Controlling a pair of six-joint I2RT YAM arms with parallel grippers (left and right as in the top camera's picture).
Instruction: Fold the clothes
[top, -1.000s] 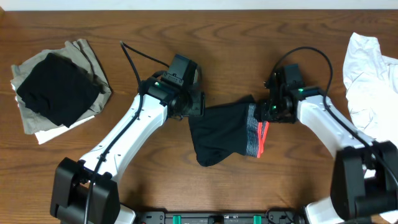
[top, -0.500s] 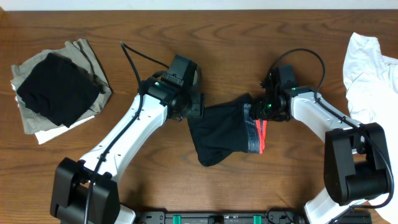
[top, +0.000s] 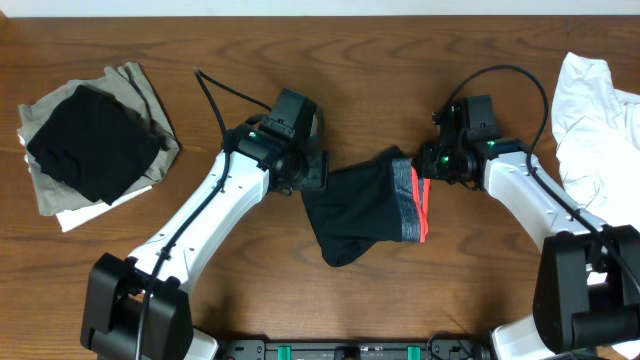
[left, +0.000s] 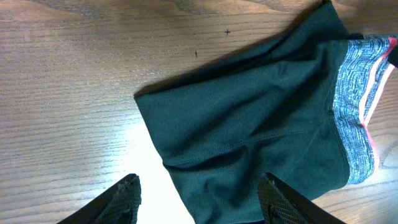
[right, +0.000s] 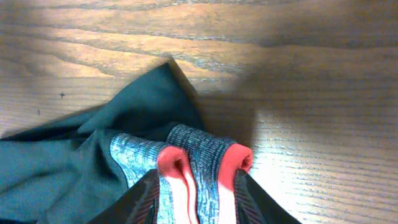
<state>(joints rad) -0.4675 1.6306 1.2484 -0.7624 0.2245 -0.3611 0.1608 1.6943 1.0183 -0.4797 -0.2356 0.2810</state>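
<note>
The leggings (top: 358, 212) lie in a folded black bundle at the middle of the wooden table (top: 250, 60), between the two arms. Their grey patterned waistband (top: 407, 200) runs down the right side of the bundle, and its coral-red edging (top: 424, 215) faces right. The bundle's near end narrows to a rounded point. The left gripper (top: 313, 172) sits at the far left corner of the leggings with its jaws released and wide apart. In the left wrist view its two fingers (left: 127, 198) stand on either side of a flat stretch of dark cloth and bare wood, and nothing is caught between them. The right gripper (top: 432, 168) is at the far right corner, at the far end of the waistband. In the right wrist view its fingers (right: 144, 200) are part open above a puckered fold of the waistband, with grey fabric and coral edging bunched up below them, so it is not yet grasping the leggings there. A white shirt (top: 590, 110) lies crumpled at the right edge of the table, well apart from the leggings. At the far left a plain black garment (top: 90, 140) rests on top of khaki and white pieces (top: 140, 85), also well clear of both arms.
</note>
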